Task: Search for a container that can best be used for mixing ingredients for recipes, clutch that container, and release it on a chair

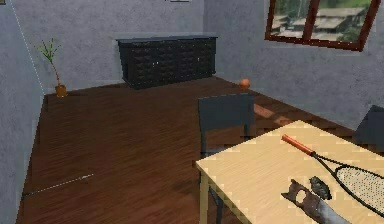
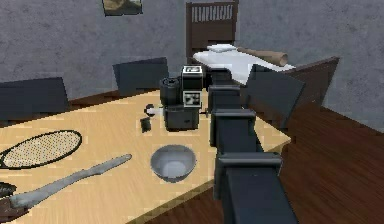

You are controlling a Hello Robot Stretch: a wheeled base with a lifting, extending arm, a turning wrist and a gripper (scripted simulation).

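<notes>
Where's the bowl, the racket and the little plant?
Grey round bowl [image 2: 173, 163]: arm side view, its hollow middle.
Oval stringed racket [image 2: 42, 149]: arm side view, its strings.
Thin green potted plant [image 1: 61, 90]: forward view, its pot.

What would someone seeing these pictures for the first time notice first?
Probably the dark arm reaching up over the wooden table in the arm side view, with a grey bowl just left of it. In the forward view, an orange-handled racket lies on the table's corner at lower right, and a dark dresser stands against the far wall.
</notes>
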